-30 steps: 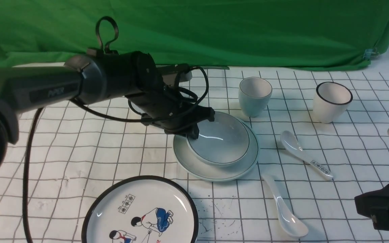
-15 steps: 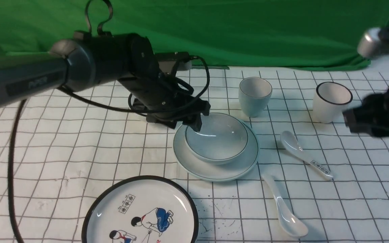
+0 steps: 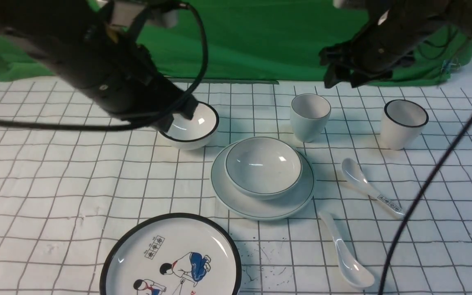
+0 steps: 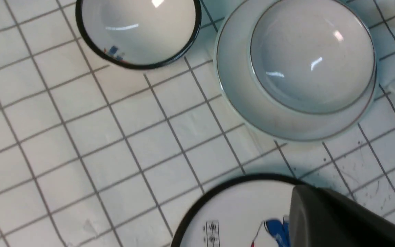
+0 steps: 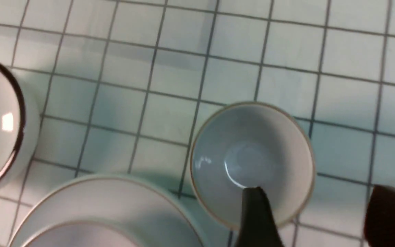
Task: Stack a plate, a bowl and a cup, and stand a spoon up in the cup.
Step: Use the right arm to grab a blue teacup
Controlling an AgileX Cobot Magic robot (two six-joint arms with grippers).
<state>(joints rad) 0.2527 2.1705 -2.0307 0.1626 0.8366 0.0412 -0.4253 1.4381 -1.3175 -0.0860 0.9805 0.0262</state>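
Observation:
The pale green bowl (image 3: 262, 168) sits in the plain plate (image 3: 260, 207) at mid table. Behind them stands the handleless cup (image 3: 309, 116), empty. The plain white spoon (image 3: 344, 258) lies in front of the plate, to its right. My left gripper (image 4: 307, 206) is shut and empty, raised to the left of the stack, with the bowl (image 4: 312, 58) and plate (image 4: 245, 103) below it. My right gripper (image 3: 340, 80) hovers above the cup (image 5: 252, 161), open; one finger (image 5: 255, 216) shows over the cup's rim, the other (image 5: 389, 216) beside it.
A black-rimmed bowl (image 3: 193, 125) sits left of the stack, under my left arm. A black-rimmed cup (image 3: 404, 123) stands at the back right. A spoon with printed characters (image 3: 369, 188) lies right of the plate. A cartoon plate (image 3: 170, 258) is at the front.
My left gripper let go of the bowl, rose and drew back to the left, then shut. My right arm swung in from the lower right to above the cup and opened.

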